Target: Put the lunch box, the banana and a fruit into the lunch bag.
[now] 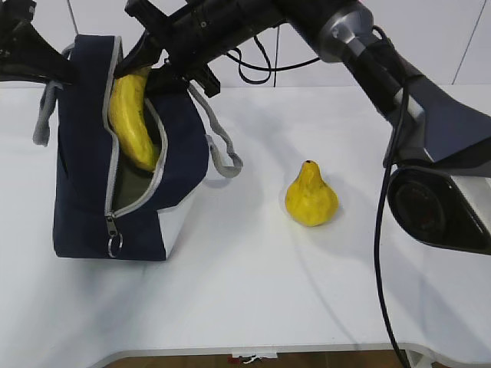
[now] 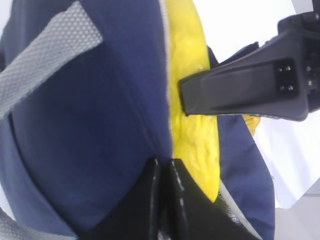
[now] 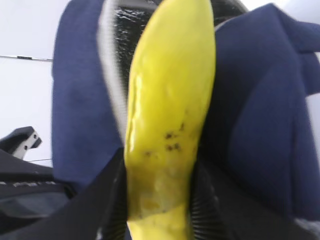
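Lowering the banana, clamped in the right gripper, through the unzipped lunch bag near the desk's left edge, left gripper pinched on the bag's rim, fruit mid-desk.

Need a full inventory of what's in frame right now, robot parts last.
bag: 1, navy with grey zipper and handles, white side panel; stands on the table's left, zipper open
banana: 1, yellow; partway into the bag's opening, upper end in the right gripper
pear-shaped fruit: 1, yellow; on the table, right of the bag, apart from it
table: 1, white
lunch box: not visible in any view
cable: 1, black; hangs off the right arm
left gripper: 1, black; shut on the bag's edge by the opening
right gripper: 1, black; clamped on the banana over the bag
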Motion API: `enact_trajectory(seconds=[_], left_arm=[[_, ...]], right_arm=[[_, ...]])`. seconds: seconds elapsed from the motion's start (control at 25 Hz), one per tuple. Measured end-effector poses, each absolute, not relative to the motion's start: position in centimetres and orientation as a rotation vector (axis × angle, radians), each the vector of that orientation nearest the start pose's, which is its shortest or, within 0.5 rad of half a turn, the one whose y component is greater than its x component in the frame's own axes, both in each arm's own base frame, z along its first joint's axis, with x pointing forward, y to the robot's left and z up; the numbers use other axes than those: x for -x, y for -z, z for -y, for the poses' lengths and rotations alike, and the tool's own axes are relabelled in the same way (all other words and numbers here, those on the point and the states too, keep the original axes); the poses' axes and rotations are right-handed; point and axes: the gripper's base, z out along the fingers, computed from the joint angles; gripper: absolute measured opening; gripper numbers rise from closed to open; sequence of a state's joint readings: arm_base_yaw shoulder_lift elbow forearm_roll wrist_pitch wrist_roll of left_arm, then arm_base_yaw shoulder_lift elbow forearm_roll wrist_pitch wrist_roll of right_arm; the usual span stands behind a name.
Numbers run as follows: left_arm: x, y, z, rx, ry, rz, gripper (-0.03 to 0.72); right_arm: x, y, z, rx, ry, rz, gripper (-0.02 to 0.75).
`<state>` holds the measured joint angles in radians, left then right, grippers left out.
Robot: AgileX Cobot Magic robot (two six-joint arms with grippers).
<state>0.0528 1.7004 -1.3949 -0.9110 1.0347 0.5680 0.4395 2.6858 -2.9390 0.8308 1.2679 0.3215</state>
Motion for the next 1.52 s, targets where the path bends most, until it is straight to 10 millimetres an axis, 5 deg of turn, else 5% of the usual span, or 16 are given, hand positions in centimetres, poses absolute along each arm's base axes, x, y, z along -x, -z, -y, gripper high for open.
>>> enact_trajectory(seconds=[0.24,0.56,1.24,1.52], left_arm=[[-36.1,-30.8,3.9,-0.181,0.944,-2.442,-0.002],[-36.1,-30.8,3.9,-0.182,0.942,-2.443,-0.002],[-35.9,-30.7,3.8,-0.208,0.937,-2.467,-0.002],[-35.7,-30.6,3.9,-0.224,0.95,-2.481,-0.002]], right_arm=[[-46.7,-25.5,-29.6,0.165,-1.412,-2.562,0.286],[-46.5,-25.5,-30.0,0.167,-1.458,-2.56,0.475],[-47.6,-27.0,-27.6,0.385,-1.585,-2.332,0.49],[-47.0,-31.8,-25.4,0.455,-1.223,-2.296,0.489]])
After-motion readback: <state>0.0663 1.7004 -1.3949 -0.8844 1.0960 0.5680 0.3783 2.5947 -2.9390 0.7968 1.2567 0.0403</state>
